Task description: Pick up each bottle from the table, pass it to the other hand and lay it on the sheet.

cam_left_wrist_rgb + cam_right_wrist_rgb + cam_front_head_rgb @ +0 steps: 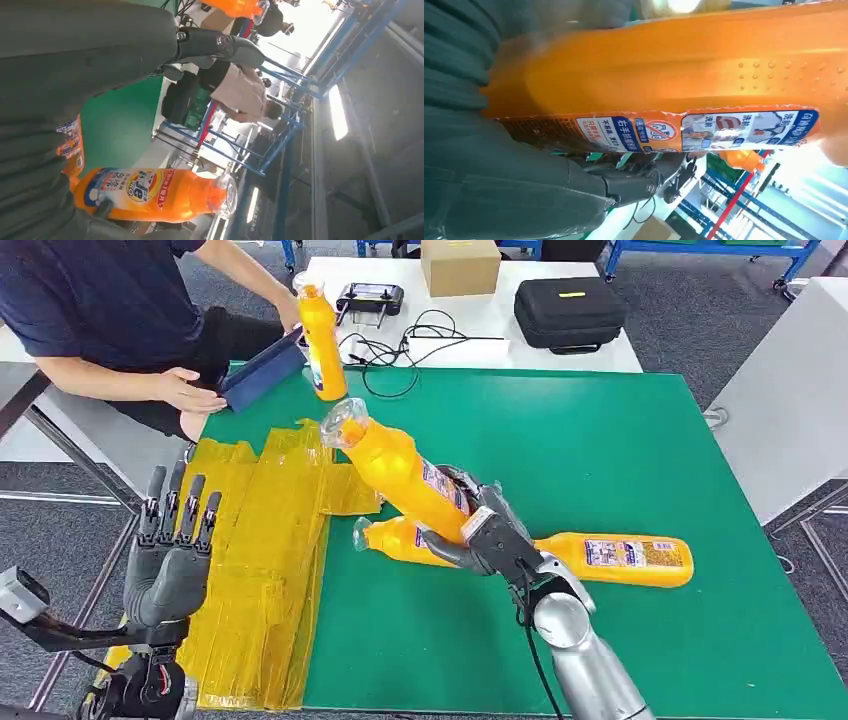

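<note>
Right hand (pixel 480 530) grips the lower body of an orange bottle (pixel 395 465), held tilted above the green tabletop (pixel 600 460), clear cap end up and toward the yellow sheet (pixel 260 570). Left hand (pixel 172 550) is raised over the sheet's near left part, fingers straight and apart, holding nothing. A second orange bottle (pixel 600 558) lies flat on the tabletop under the right hand, cap end just beside the sheet's edge. A third orange bottle (pixel 320 330) stands at the far left corner, tilted, in a person's hand (pixel 292 312); the person's other hand (pixel 190 390) rests by a dark blue tray (pixel 262 370). Right wrist view gives the held bottle close up (pixel 674 75), label with blue print readable, dark fingers (pixel 639 182) curled under it. Left wrist view catches an orange bottle (pixel 150 195) with a round logo label and clear cap, past the hand's grey cover (pixel 65 55). Beyond the tabletop: black case (pixel 568 312), cardboard box (pixel 460 265), black controller (pixel 370 298) with cables.
</note>
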`<action>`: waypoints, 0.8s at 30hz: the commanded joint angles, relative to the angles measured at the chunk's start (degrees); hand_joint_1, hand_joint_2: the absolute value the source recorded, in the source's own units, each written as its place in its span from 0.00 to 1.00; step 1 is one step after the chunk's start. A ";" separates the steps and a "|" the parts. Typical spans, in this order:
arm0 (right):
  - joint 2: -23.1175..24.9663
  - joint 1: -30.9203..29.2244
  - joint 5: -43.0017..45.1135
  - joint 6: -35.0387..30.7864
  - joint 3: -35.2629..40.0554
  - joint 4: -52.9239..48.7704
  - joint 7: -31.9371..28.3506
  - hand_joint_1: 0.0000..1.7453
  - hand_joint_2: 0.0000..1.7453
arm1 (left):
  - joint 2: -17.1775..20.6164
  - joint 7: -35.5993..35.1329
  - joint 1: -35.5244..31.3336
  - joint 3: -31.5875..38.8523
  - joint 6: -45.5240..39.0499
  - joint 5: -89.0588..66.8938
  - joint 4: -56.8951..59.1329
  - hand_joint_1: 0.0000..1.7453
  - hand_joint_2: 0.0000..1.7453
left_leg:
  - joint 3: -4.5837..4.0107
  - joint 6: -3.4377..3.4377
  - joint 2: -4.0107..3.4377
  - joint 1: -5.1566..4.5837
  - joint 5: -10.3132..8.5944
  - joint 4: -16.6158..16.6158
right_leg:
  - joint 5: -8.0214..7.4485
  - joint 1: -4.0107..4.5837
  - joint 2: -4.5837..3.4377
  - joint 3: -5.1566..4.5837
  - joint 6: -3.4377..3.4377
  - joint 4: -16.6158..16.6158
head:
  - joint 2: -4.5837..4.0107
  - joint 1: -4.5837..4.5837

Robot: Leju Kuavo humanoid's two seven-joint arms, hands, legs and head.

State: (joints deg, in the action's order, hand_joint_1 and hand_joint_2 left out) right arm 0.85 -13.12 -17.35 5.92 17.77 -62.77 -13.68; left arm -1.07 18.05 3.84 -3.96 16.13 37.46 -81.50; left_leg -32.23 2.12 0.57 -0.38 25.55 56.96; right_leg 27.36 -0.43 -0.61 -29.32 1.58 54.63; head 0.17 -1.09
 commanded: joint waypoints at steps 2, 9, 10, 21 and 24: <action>9.10 -16.63 -6.60 -13.84 3.27 17.74 5.27 1.00 1.00 | -4.39 -1.06 -9.01 -5.21 -2.89 0.41 9.55 0.00 1.00 | -0.02 -0.09 -0.24 -0.02 -0.04 0.00 | -0.07 -0.02 -0.17 -0.11 -0.03 0.05 | -0.02 -0.02; 16.65 -18.21 -11.80 -16.17 10.26 18.06 9.03 1.00 1.00 | -6.27 -0.81 -13.82 -1.33 -6.30 0.88 14.70 0.00 1.00 | 0.11 -0.19 -0.24 0.03 -0.11 -0.06 | -0.08 0.03 -0.15 -0.04 -0.01 0.05 | -0.02 0.00; 18.40 -19.19 -12.23 -15.27 12.30 18.27 9.21 1.00 1.00 | -6.36 -0.47 -13.89 0.25 -6.57 1.59 14.49 0.00 1.00 | 0.13 -0.22 -0.28 0.06 -0.07 -0.03 | -0.07 0.06 -0.17 -0.01 -0.02 0.06 | -0.02 0.00; 19.15 -28.48 7.01 -19.78 41.99 17.36 20.03 1.00 1.00 | -11.52 -4.00 -11.25 8.84 -10.34 -4.81 2.96 0.00 1.00 | -0.20 -0.20 -0.34 0.13 -0.05 0.05 | -0.03 0.10 -0.22 -0.39 0.03 0.24 | -0.02 0.00; 19.15 -28.23 8.46 -19.63 46.71 16.22 19.73 1.00 1.00 | -12.37 -2.77 -9.73 11.47 -12.04 -8.24 0.49 0.00 1.00 | -0.29 -0.16 -0.20 0.10 -0.12 0.01 | -0.05 0.07 -0.13 -0.44 0.04 0.22 | -0.02 0.02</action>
State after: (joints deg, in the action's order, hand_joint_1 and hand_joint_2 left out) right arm 20.37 -35.34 -12.98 -13.16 45.78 -48.85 5.40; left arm -10.47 14.03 -6.01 -0.06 6.88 34.46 -77.20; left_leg -32.60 2.03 0.54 -0.29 25.38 56.97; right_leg 27.30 -0.38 -0.62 -29.81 1.63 54.85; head 0.15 -1.07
